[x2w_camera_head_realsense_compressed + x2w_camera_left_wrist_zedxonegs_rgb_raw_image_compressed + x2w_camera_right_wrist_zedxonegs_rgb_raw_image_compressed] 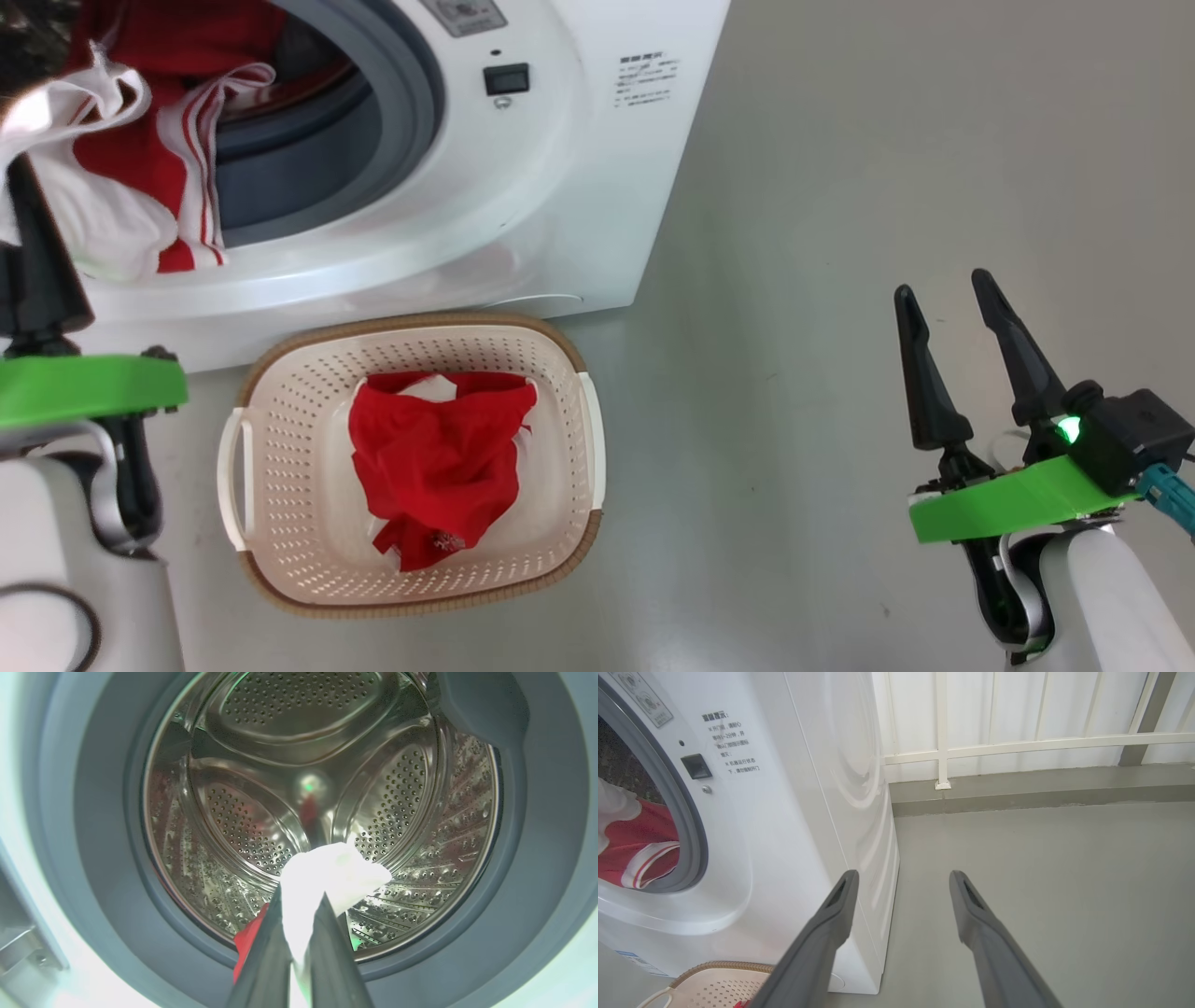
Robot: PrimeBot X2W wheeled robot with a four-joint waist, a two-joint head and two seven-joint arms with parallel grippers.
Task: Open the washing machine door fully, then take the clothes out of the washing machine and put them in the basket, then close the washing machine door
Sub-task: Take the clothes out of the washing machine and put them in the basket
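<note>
Red-and-white fabric clothes are pinched by the left gripper at the mouth of the steel drum, above the cream perforated basket; the right gripper is spread wide.

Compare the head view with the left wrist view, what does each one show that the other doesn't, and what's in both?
Head view, not left wrist: the basket on the floor holding a red garment, and the open right gripper off to the side. Left wrist, not head: the perforated back wall of the steel drum, seen past white fabric pinched between the fingers. Both: the left gripper, shut on the red-and-white clothes at the opening, and the grey rubber ring of the washing machine.
</note>
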